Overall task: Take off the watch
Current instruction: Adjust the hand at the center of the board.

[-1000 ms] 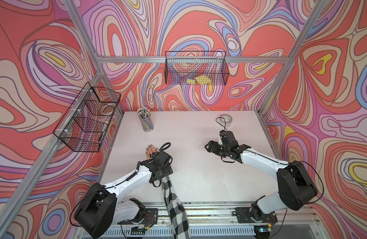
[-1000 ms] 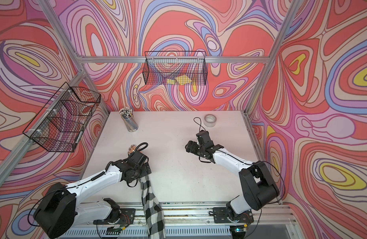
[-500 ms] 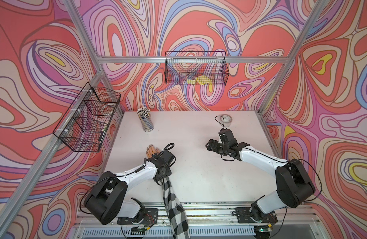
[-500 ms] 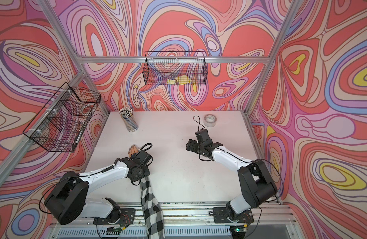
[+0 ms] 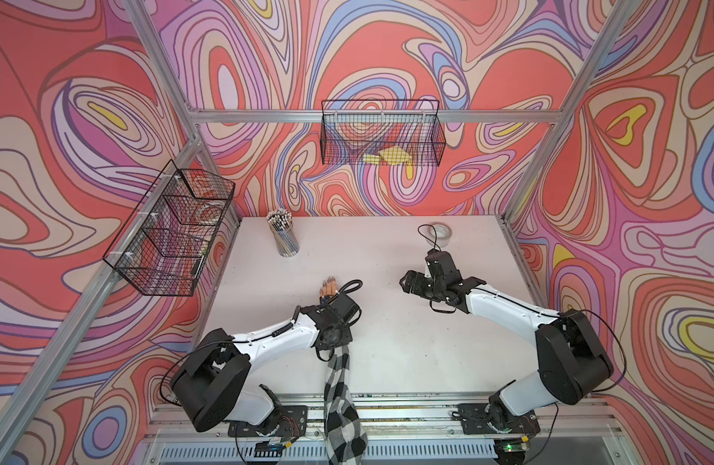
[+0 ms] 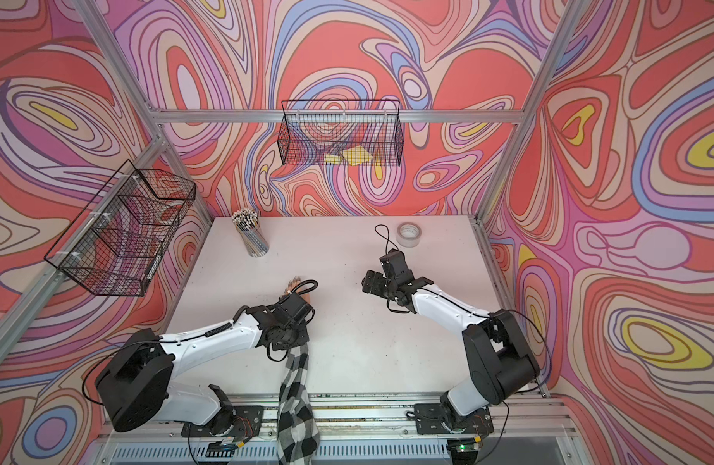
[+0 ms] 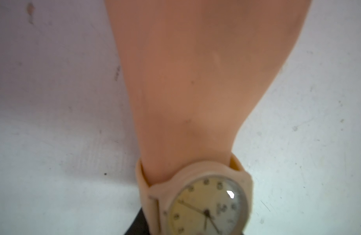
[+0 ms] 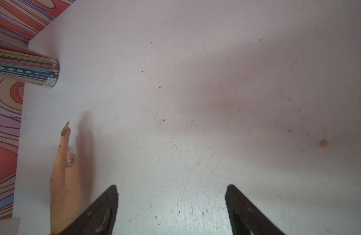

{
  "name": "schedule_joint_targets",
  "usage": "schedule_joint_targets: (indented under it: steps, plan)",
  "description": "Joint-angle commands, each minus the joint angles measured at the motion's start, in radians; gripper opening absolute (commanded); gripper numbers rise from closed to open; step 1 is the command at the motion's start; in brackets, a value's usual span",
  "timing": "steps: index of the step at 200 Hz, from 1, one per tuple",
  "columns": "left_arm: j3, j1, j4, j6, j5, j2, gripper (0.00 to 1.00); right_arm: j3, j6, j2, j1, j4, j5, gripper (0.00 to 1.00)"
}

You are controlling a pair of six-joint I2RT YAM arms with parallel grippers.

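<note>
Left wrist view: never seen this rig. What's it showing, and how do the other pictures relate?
Two white robot arms at a table. Both top views look down from two overhead cameras; each wrist view comes from a camera on an arm. Left wrist view: a mannequin hand wearing the watch. The left end effector is shut at that wrist; what it grips is the hand. The right end effector is open, empty. Also there: pencil cup, tape roll, checked cloth trailing off the front edge.

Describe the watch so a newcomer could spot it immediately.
On the white table, a flesh-toned mannequin hand lies nearer the robot than the pencil cup. The watch circles its wrist: a round pale-yellow face on a cream strap, the only banded thing there.
</note>
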Motion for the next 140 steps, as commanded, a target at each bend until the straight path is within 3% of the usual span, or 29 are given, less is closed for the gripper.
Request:
schedule_joint_targets:
  steps: [1,33,77,140]
  plan:
    - [0.007,-0.035,0.121,0.022,-0.018,0.002,0.25,-0.022,-0.014,-0.006,0.004,0.028,0.007,0.84]
    - [-0.027,-0.051,0.303,0.065,0.055,-0.012,0.25,-0.070,-0.006,-0.026,0.001,0.100,-0.051,0.85]
    - [-0.073,-0.050,0.542,0.109,0.181,-0.016,0.26,-0.177,0.068,-0.043,-0.059,0.278,-0.252,0.85]
    - [-0.070,-0.051,0.662,0.071,0.238,0.045,0.26,-0.284,0.185,-0.045,-0.061,0.502,-0.430,0.84]
